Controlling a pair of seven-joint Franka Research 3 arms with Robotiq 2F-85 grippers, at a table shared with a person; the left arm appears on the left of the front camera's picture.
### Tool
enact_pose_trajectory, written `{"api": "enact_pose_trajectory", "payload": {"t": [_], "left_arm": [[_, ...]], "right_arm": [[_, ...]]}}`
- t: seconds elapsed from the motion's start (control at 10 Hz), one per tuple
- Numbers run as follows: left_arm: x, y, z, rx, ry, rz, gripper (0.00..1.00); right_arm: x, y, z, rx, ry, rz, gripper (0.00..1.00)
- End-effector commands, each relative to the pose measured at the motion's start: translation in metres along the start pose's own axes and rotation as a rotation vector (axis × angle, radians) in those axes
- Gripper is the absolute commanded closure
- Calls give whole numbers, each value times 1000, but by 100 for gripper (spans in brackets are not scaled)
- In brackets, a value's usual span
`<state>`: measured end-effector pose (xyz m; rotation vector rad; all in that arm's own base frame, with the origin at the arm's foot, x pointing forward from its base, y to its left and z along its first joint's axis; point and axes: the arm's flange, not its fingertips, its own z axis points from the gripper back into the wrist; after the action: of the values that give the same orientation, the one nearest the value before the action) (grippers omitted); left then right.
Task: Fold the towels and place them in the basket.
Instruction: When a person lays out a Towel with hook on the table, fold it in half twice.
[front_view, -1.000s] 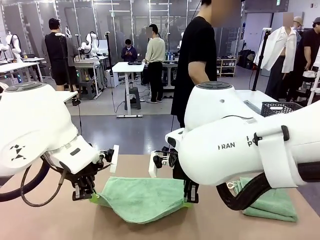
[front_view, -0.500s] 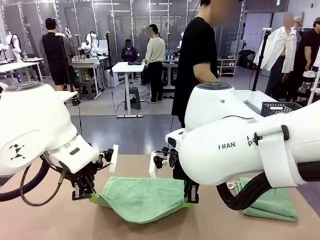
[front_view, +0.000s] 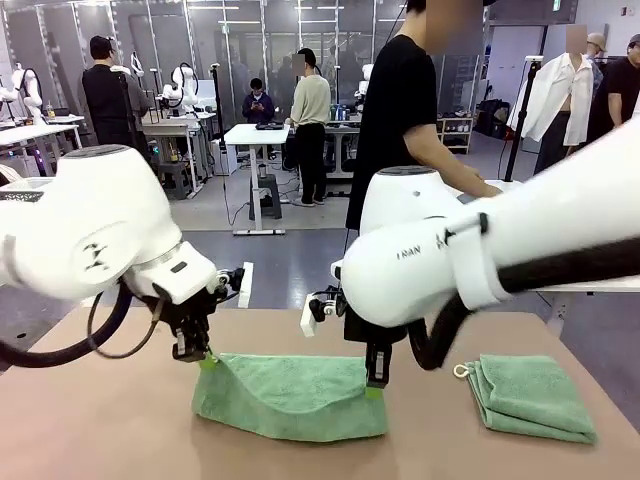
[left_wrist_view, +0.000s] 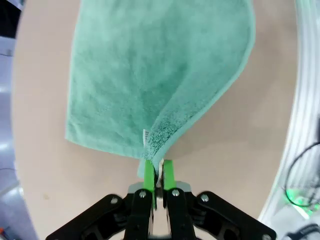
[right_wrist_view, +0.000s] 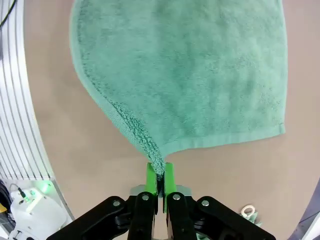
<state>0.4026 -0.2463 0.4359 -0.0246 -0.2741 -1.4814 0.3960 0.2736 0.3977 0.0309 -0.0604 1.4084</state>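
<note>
**On a shared table, two grippers hold one towel by its corners**

At the middle of the tan table, a mint-green towel hangs between two robot arms, caught at both of its upper corners. The left gripper comes down on the corner at the robot's left, and the right gripper on the corner at its right. Both corners are raised off the tabletop. The top edge sags between them, and the lower part of the cloth rests on the table.

The left wrist view shows that arm's green pads pressed together on a thin fold of terry at the corner, with the rest of the towel spreading away over the table. The right wrist view shows the same pinch. Its pads meet on the bunched corner with no gap between them.

A second towel lies folded on the table at the robot's right, well apart from both grippers. A small white loop shows at its far-left corner.

A person in a black short-sleeved shirt stands at the far side of the table, behind the right arm.
</note>
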Motion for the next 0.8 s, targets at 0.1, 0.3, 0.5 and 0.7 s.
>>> {"api": "enact_pose_trajectory", "payload": {"t": [0.1, 0.3, 0.5, 0.7], "left_arm": [[2, 54, -19, -74, 31, 0, 92], [-3, 79, -33, -89, 18, 9, 92], [-14, 103, -47, -54, 31, -30, 92], [-18, 116, -60, -66, 51, -52, 92]], "right_arm": [[10, -51, -6, 29, 18, -5, 93], [9, -78, -18, 10, 18, 16, 93], [9, -101, -34, -25, 22, 45, 93], [11, -111, -46, -15, 20, 90, 93]]}}
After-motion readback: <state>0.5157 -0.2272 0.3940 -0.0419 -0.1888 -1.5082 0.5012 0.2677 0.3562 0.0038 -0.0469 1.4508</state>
